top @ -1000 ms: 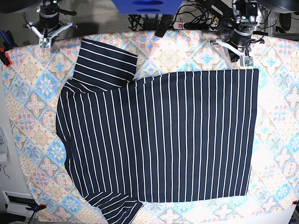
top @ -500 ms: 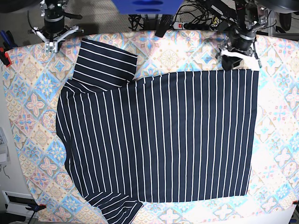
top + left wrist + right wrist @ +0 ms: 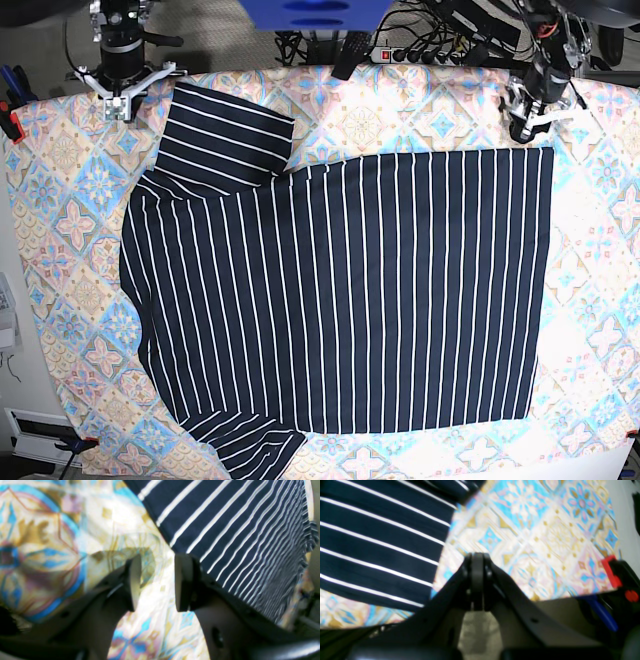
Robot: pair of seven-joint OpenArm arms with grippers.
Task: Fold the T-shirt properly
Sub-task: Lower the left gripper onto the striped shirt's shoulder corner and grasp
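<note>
My left fingers (image 3: 183, 580) stand apart with nothing between them but patterned cloth (image 3: 50, 542), and the right-hand one of the pair sits just at the far side edge of the T-shirt (image 3: 237, 530) without clamping it. From the base view my left gripper (image 3: 532, 122) hangs just above the shirt's far corner, over bare cloth. My right gripper (image 3: 477, 580) has its fingers pressed flat together, holding nothing, and hovers beside the upper sleeve (image 3: 225, 140), near the far edge of the table by a red clamp (image 3: 611, 571).

The T-shirt (image 3: 340, 300) lies spread flat in the middle of the cloth, stripes running away from the camera, collar end toward my right arm and straight hem toward my left. One sleeve sticks out at the far side, the other sleeve (image 3: 250, 440) reaches the near edge of the cloth. The hem edge is straight and clean; the shoulder side curves and rumples a little.

Open cloth rings the shirt on all sides, widest beyond the hem and along the far edge. The pastel tiled cloth (image 3: 70, 230) covers the whole table. Cables and a power strip (image 3: 400, 52) lie behind it.
</note>
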